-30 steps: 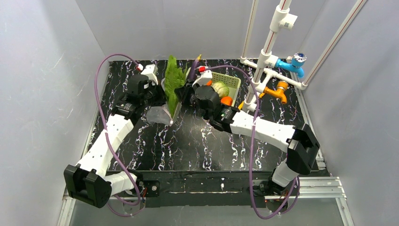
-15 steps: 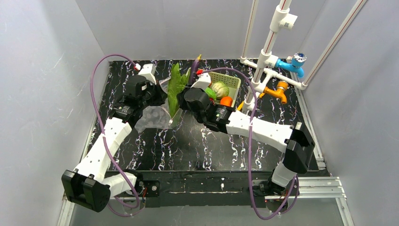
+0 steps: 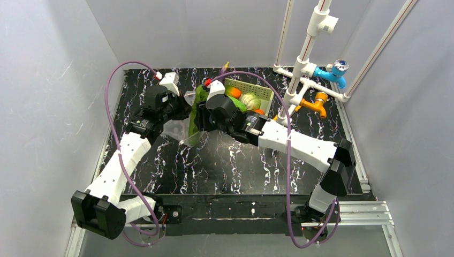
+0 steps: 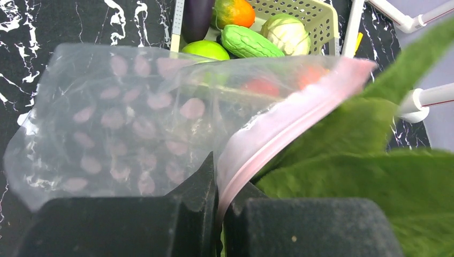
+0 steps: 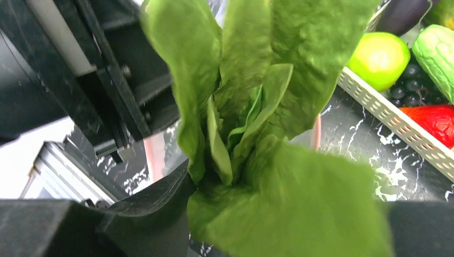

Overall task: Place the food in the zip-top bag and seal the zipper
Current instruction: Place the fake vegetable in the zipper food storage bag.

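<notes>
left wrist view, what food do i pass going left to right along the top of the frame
purple piece → mango → cabbage → leaves; apple and cucumber overlap these, so they are left out

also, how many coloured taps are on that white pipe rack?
2. A blue tap at the far right end of the pipe rack; an orange tap lower and nearer, right of the basket. None seems hidden.

White arms [image 3: 115,166], black joints [image 3: 158,101], purple cables [image 3: 106,101]
</notes>
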